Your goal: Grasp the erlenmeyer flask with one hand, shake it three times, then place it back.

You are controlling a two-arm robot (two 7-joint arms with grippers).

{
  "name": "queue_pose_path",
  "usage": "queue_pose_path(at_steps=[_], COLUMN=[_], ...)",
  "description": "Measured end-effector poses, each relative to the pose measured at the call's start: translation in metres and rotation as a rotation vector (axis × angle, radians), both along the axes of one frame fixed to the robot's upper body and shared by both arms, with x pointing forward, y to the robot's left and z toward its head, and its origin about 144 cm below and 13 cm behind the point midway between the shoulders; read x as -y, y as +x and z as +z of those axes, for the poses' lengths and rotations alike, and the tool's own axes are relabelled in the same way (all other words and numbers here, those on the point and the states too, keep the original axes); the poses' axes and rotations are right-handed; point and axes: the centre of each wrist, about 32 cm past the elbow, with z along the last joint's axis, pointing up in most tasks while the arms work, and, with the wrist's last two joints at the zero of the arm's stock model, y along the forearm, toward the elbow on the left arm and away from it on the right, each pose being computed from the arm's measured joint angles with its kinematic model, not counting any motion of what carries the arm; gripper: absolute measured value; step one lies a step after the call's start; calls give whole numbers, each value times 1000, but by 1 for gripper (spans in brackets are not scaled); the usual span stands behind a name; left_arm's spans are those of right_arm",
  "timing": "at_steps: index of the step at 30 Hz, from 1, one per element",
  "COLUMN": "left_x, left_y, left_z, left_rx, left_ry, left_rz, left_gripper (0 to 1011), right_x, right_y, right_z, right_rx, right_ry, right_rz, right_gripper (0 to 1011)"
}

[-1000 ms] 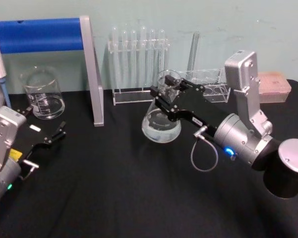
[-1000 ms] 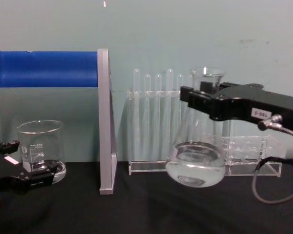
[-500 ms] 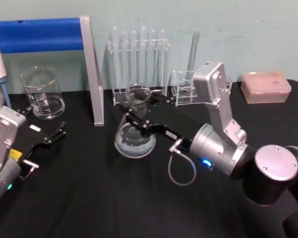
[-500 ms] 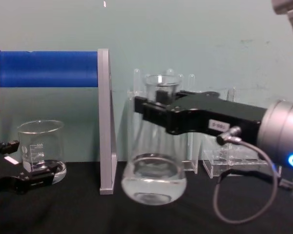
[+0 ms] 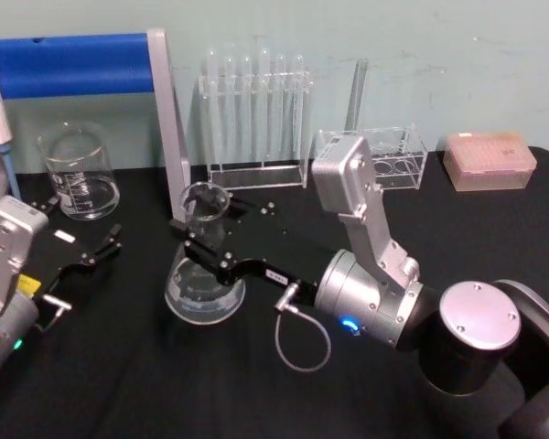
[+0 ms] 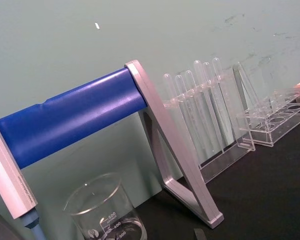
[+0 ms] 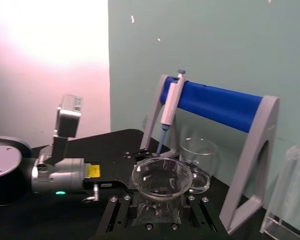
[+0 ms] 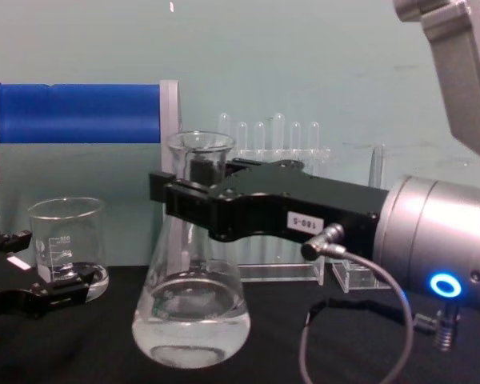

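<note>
The erlenmeyer flask [image 5: 202, 283] is clear glass with a little clear liquid in its wide base. It stands upright left of the table's middle, in front of the grey stand post. My right gripper [image 5: 204, 238], black with a white number label and a grey cable, is shut on its neck just under the flared rim. From the chest, the flask [image 8: 191, 322] and right gripper [image 8: 194, 202] loom large. I cannot tell whether the base touches the black table. The flask's rim [image 7: 161, 175] fills the right wrist view's lower middle. My left gripper [image 5: 95, 251] rests open at the far left.
A glass beaker [image 5: 79, 173] stands at the back left under a blue-barred grey stand [image 5: 169, 128] that holds a pipette [image 7: 169, 107]. A test tube rack [image 5: 255, 117], a clear rack [image 5: 386, 155] and a pink box [image 5: 490, 161] line the back edge.
My right gripper has carried the flask leftward and nearer to me, from in front of the test tube rack to beside the stand post. The left arm has not moved.
</note>
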Motion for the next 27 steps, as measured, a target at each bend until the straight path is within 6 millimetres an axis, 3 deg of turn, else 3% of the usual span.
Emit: queue_pose_path(at_steps=[12,27], left_x=[0,0], left_y=[0,0], left_z=[0,0], left_rx=[0,0], left_ry=[0,0], left_rz=[0,0], left_gripper=[1001,1001], right_x=[-3,26], right_y=[-3,11], right_z=[-1,2], right_rx=[-10,10], right_ry=[6,8], right_rz=[21,-133], right_gripper=[450,450])
